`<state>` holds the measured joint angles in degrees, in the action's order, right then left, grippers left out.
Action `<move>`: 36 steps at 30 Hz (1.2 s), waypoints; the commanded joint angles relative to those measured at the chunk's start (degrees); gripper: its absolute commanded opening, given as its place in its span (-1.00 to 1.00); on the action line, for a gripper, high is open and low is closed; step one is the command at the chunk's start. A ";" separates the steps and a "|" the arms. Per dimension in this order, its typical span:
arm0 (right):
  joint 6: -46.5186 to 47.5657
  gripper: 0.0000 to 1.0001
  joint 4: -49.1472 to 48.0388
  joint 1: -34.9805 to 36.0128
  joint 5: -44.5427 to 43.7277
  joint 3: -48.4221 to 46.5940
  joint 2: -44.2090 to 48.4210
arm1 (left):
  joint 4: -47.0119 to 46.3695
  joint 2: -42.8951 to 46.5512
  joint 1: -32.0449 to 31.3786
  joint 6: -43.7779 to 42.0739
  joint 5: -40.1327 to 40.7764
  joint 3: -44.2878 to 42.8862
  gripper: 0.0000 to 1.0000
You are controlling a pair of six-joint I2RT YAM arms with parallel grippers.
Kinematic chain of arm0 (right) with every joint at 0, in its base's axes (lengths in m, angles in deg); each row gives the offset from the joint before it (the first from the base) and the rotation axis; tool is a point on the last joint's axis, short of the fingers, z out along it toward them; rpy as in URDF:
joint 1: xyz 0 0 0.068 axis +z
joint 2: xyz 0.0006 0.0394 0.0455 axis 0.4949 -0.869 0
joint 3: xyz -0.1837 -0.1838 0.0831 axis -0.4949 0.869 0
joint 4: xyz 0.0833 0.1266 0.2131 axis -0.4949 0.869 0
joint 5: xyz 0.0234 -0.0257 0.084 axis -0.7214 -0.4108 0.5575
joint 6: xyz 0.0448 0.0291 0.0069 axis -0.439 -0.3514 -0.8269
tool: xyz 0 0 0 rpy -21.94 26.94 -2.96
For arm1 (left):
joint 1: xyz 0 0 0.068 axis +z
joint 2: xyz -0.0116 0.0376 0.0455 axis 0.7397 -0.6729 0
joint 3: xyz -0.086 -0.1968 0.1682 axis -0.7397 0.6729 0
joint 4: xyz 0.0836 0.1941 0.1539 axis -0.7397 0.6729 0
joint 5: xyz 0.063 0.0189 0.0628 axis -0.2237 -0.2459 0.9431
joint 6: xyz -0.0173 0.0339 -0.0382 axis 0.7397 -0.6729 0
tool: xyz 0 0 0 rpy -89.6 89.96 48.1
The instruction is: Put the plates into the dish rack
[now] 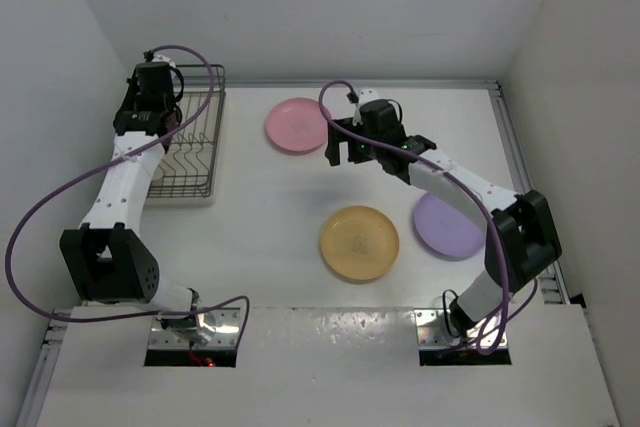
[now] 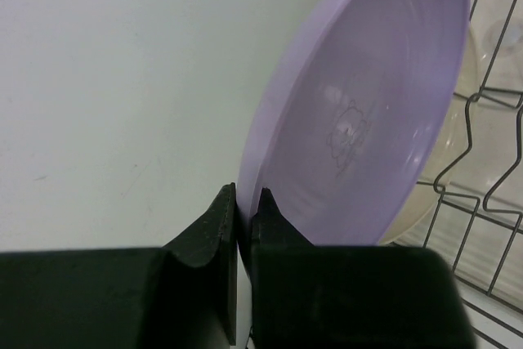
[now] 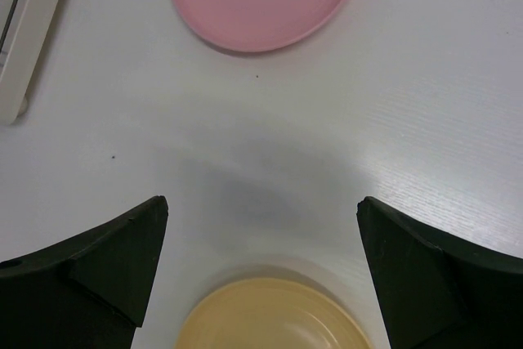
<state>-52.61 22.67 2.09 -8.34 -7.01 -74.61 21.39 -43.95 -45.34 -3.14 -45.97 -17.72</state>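
At dish rack (image 1: 197, 152): left claw (image 2: 243, 203) clenched on lavender plate (image 2: 368, 120) rim | right claw (image 3: 261, 206) spread wide, holding nothing

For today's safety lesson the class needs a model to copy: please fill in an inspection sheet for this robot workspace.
Surface: white table, no spills seen.
Job's things: pink plate, orange plate and loose lavender plate lie flat on the table; held lavender plate stands upright at the dish rack, cream plate behind it.
Clutter: nothing seen.
Hands: left hand shut on held lavender plate's rim; right hand open above the table, between pink and orange plates.
Cables: purple cables loop along both arms.
Surroundings: white walls on three sides.
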 commanded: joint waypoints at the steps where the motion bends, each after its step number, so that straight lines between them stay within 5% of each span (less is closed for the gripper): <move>1: -0.05 0.98 -2.35 -1.07 -0.67 0.59 2.77 | -7.36 1.35 0.44 -2.70 3.78 2.47 -1.00; 15: -2.07 0.98 -2.79 -2.74 0.74 1.03 3.21 | -11.23 1.44 0.97 1.34 -0.17 12.41 -0.96; 19: -1.89 0.98 -2.26 -2.92 0.65 0.77 3.39 | -9.92 0.12 0.97 3.19 -0.96 12.42 -0.37; 21: -1.63 0.98 -2.09 -2.83 0.39 0.68 3.65 | -9.30 -0.50 0.97 3.71 -0.96 10.92 0.29; 23: -1.37 0.98 -1.91 -3.01 0.39 0.68 3.74 | -8.16 -0.50 0.97 4.32 -0.96 8.21 0.53; 36: 0.13 0.98 0.55 -4.41 -0.40 -1.96 3.39 | 0.97 -10.06 -15.00 5.55 -13.60 -17.90 0.55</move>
<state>-53.35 23.17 -1.50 -8.00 -6.18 -73.06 18.70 -50.20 -55.85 1.47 -52.85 -32.29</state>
